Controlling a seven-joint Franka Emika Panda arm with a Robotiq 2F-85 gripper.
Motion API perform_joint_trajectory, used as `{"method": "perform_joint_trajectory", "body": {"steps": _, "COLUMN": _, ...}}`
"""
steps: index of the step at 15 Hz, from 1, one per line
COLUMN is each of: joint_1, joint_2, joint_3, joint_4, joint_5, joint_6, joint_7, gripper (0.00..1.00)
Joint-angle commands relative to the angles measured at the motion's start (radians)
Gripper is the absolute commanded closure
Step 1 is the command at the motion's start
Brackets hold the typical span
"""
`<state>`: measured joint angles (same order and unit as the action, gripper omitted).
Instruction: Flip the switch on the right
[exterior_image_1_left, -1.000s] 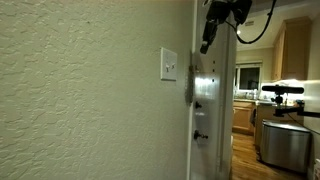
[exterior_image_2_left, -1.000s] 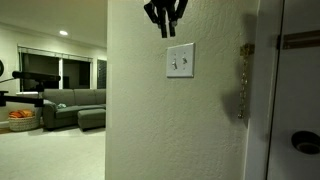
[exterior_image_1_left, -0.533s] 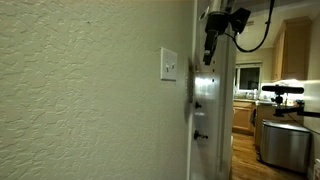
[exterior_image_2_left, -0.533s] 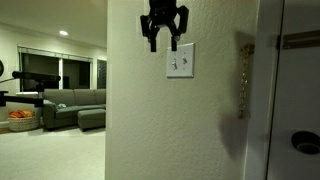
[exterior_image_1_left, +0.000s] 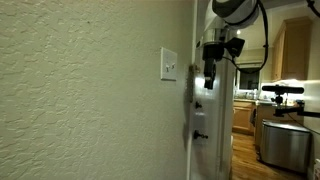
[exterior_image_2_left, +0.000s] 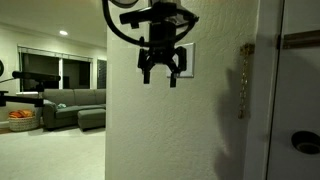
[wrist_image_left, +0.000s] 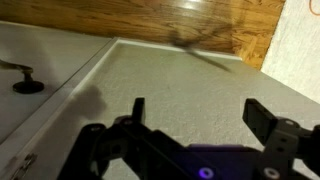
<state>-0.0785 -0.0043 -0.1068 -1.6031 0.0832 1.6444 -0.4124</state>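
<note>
My black gripper (exterior_image_2_left: 160, 78) shows against the cream, stippled wall (exterior_image_2_left: 150, 130), with the white switch plate (exterior_image_1_left: 168, 64) at its nine o'clock in an exterior view and brown, grained floorboards (wrist_image_left: 200, 25) at twelve o'clock in my wrist view.

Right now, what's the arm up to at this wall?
The Robotiq gripper hangs open in front of the white switch plate on the textured wall, fingers pointing down. It covers most of the plate in an exterior view, yet the gripper stands off the wall in an exterior view. Nothing is gripped; the toggles are too small to read.
</note>
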Motion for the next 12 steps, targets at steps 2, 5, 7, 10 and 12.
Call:
{"method": "perform_joint_trajectory", "body": {"steps": 2, "joint_1": 0.001, "joint_2": -0.123, "joint_3": 0.013, "joint_4": -0.262, "joint_5": -0.038, "joint_6": 0.108, "joint_7": 0.07, "gripper": 0.0}}
{"method": "perform_joint_trajectory", "body": {"steps": 5, "joint_1": 0.002, "joint_2": -0.161, "joint_3": 0.013, "joint_4": -0.359, "joint_5": -0.034, "joint_6": 0.141, "joint_7": 0.084, "gripper": 0.0}}
{"method": "perform_joint_trajectory", "body": {"steps": 7, "joint_1": 0.002, "joint_2": -0.181, "joint_3": 0.011, "joint_4": -0.398, "joint_5": -0.028, "joint_6": 0.149, "joint_7": 0.091, "gripper": 0.0}}
{"method": "perform_joint_trajectory", "body": {"steps": 10, "joint_1": 0.004, "joint_2": -0.125, "joint_3": 0.005, "joint_4": -0.338, "joint_5": -0.017, "joint_6": 0.105, "joint_7": 0.072, "gripper": 0.0}}
{"method": "perform_joint_trajectory", "body": {"steps": 12, "joint_1": 0.005, "joint_2": -0.143, "joint_3": 0.004, "joint_4": -0.36, "joint_5": -0.018, "joint_6": 0.107, "joint_7": 0.078, "gripper": 0.0}}
